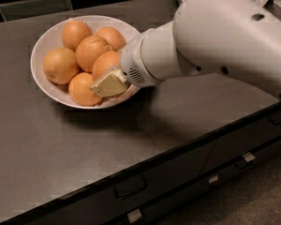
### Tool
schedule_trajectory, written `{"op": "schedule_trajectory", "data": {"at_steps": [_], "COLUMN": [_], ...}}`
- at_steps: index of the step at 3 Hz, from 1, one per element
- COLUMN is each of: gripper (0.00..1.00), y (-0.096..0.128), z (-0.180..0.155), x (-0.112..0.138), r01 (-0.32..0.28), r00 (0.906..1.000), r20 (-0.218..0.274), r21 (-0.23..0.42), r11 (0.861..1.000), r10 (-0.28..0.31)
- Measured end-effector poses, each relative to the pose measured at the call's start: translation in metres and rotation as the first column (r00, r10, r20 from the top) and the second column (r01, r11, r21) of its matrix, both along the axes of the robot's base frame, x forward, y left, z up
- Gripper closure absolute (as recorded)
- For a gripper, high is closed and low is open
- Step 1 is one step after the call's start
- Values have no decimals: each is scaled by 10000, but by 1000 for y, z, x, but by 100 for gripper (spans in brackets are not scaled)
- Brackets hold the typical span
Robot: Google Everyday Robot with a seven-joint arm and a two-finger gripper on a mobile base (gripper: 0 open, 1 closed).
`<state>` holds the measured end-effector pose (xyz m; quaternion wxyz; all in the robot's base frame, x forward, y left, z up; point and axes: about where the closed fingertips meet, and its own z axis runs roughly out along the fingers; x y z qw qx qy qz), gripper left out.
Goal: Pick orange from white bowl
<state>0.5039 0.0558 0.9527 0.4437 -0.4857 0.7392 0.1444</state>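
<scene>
Your tool (110, 83) sits over the bowl (47, 36), by its near right rim, against the orange (103, 63) it seems aimed at. You cannot tell whether it grips. The bowl stands on the desk (61, 149).

Glossy white bowl (41, 50) holding evenly orange oranges (60, 65) on a plain dark grey-brown counter (61, 144), with the cream-yellow gripper (110, 83) by the fruit at the bowl's near-right side, its pale grey-white arm (225, 36) dotted with dark holes, and black wall tiles (33, 3) crossed by lighter grout.
</scene>
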Motion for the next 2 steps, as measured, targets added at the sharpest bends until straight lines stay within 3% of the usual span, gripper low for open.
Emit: {"op": "schedule_trajectory", "data": {"at_steps": [1,2], "gripper": [100,100], "y": [0,0], "z": [30,33], "x": [-10,-10], "r01": [56,48], "r00": [9951,9941], "r20": [982,1086], "r21": [146,146], "r11": [9999,9999], "r10": [-70,-64]}}
